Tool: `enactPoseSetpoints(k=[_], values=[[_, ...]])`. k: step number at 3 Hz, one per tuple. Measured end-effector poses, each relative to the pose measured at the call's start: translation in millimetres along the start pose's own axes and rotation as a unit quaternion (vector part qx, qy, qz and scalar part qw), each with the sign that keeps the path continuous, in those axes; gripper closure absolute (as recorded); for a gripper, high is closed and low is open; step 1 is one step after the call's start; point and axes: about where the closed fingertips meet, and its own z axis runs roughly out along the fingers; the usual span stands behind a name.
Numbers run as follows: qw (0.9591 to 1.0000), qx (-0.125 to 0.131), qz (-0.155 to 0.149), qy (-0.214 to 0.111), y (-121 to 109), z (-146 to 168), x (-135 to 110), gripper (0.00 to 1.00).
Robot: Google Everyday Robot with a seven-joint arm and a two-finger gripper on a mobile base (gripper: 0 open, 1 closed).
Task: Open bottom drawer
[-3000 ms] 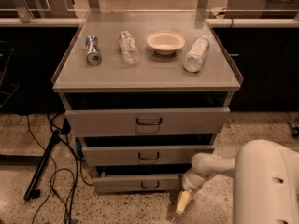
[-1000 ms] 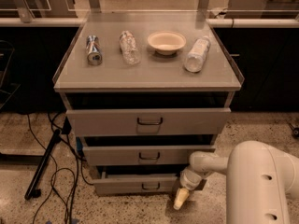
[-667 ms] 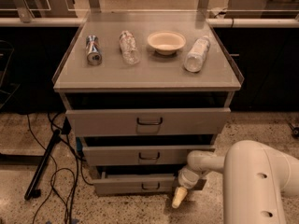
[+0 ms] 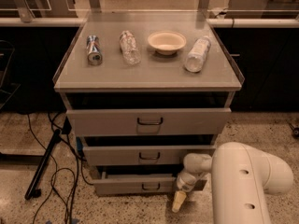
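Hanging low before the cabinet's foot, gripper (image 4: 179,201) points floorward, just off the right end of the bottom drawer (image 4: 122,187) (lowest of three, seemingly ajar). Its loop handle (image 4: 150,186) lies leftward in view, long axis horizontal. Gripper's opening: cannot tell; nothing visibly held.

cream gripper (image 4: 179,201) low beside grey bottom drawer (image 4: 126,186)

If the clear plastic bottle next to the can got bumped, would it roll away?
Probably: the clear plastic bottle lies on its side, so it likely rolls sideways. It looks empty, so probably light. The gripper is far below, by the grey metal bottom drawer.
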Motion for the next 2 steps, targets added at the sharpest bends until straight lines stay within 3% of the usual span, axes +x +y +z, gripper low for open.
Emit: enactPoseSetpoints(k=[1,2], values=[[1.0000,-0.003,-0.002,0.004,3,-2,3,0.00],[0.9996,-0.026,-0.008,-0.001,33,-19,19,0.00]])
